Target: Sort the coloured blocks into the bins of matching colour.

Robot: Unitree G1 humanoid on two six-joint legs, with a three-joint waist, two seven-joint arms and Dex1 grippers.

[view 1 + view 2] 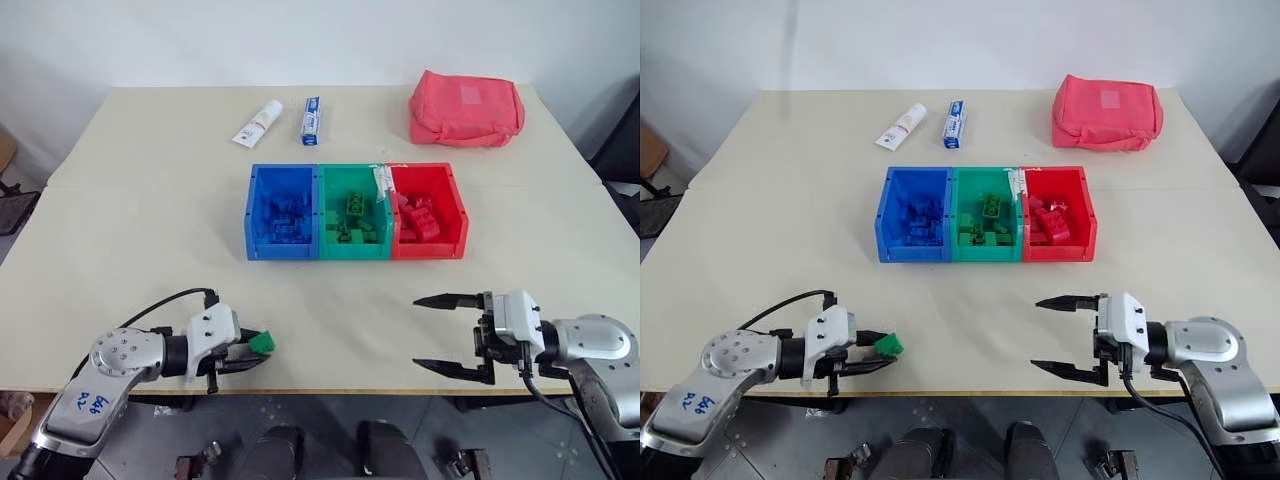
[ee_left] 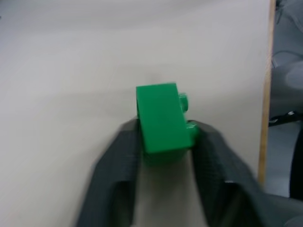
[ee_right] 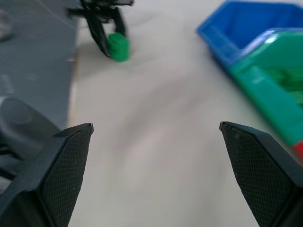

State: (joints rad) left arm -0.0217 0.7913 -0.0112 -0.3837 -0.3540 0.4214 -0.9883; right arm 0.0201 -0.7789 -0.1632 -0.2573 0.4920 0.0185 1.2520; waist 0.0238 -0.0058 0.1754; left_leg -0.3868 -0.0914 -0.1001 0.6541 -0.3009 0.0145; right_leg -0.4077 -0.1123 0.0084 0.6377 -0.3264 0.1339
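Near edge of the bench (image 1: pixel 150 220), robot's left side: the left claw (image 1: pixel 250 352) is pinched on a green block (image 1: pixel 262 343). The left wrist view shows that block (image 2: pixel 161 120) clamped between the two black fingers (image 2: pixel 120 161), studs facing sideways, just over the bench surface close to its front edge. The forearm behind this claw carries blue handwriting on its grey shell; it cannot be read with confidence.

Near edge, robot's right side: the right claw (image 1: pixel 440 335) points inward across the bench with its fingers spread wide, one above the other, nothing between them. It hangs near the front edge, well apart from the left claw.

Mid-bench: three joined bins in a row. The blue bin (image 1: pixel 255 215) stands on the left and holds blue blocks (image 1: pixel 280 220). The green bin (image 1: pixel 325 205) is in the middle and holds green blocks (image 1: pixel 352 218). The red bin (image 1: pixel 458 215) is on the right and holds red blocks (image 1: pixel 418 218). A small white label or strip sits on the divider between the green and red bins; any print on it is too small to read.

Far side: a white tube (image 1: pixel 258 123) with a red-marked body lies at an angle, and just beside it a blue-and-white tube or box (image 1: pixel 311 120); lettering on both is illegible. Further right lies a pink-red fabric pouch (image 1: pixel 466 108) with a paler square patch on top, no readable text.
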